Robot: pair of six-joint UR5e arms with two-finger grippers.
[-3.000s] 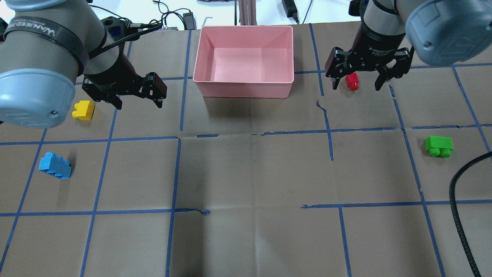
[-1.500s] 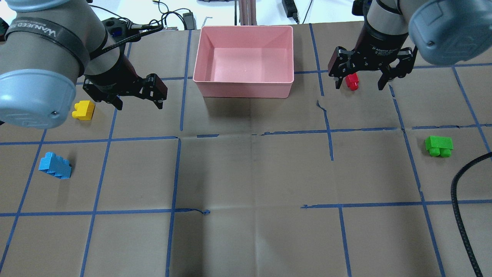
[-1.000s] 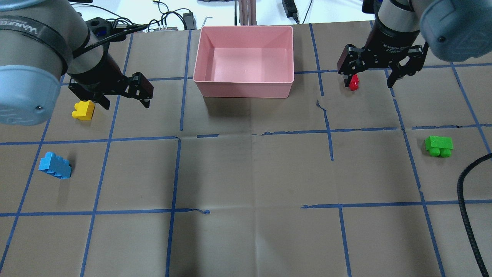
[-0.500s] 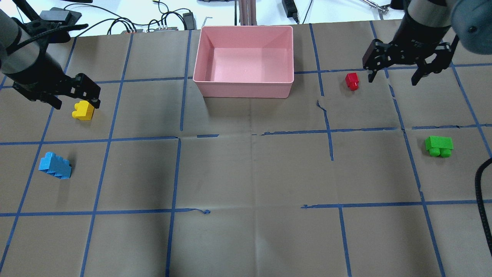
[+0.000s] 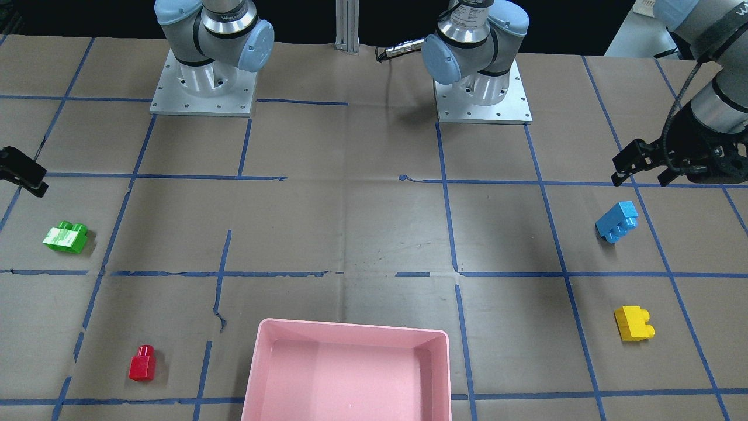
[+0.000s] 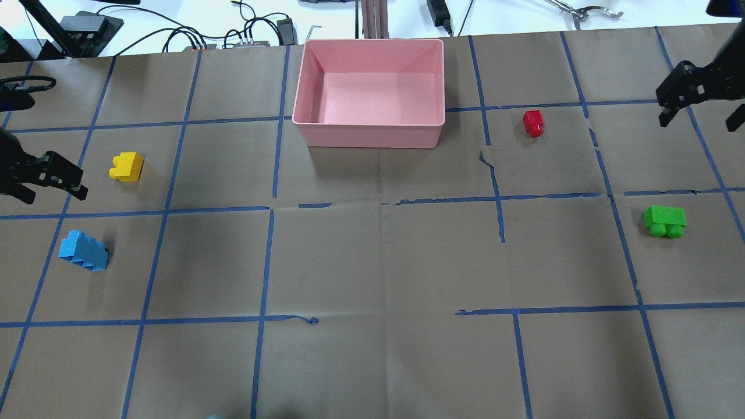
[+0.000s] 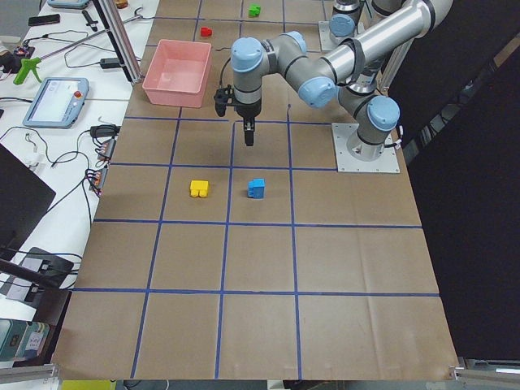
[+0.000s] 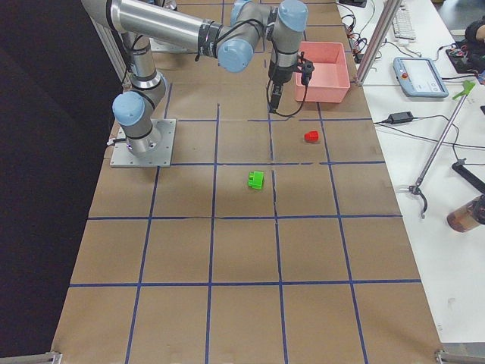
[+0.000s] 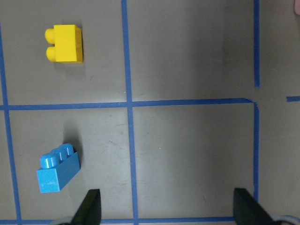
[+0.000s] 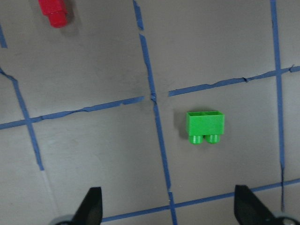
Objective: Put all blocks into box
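The pink box stands empty at the table's far middle. The yellow brick and light blue brick lie on the left, the red brick and green brick on the right. My left gripper is open and empty at the left edge, above the table between the yellow and blue bricks; its wrist view shows both, the yellow brick and the blue brick. My right gripper is open and empty at the right edge; its wrist view shows the green brick and the red brick.
The table is brown paper with a grid of blue tape. Cables and power adapters lie beyond the far edge behind the box. The two arm bases stand at the robot's side. A teach pendant lies on the side bench.
Both arms swung outward. The left gripper went from beside the yellow brick to the left edge. The right gripper left the red brick for the right edge. Both stayed open.
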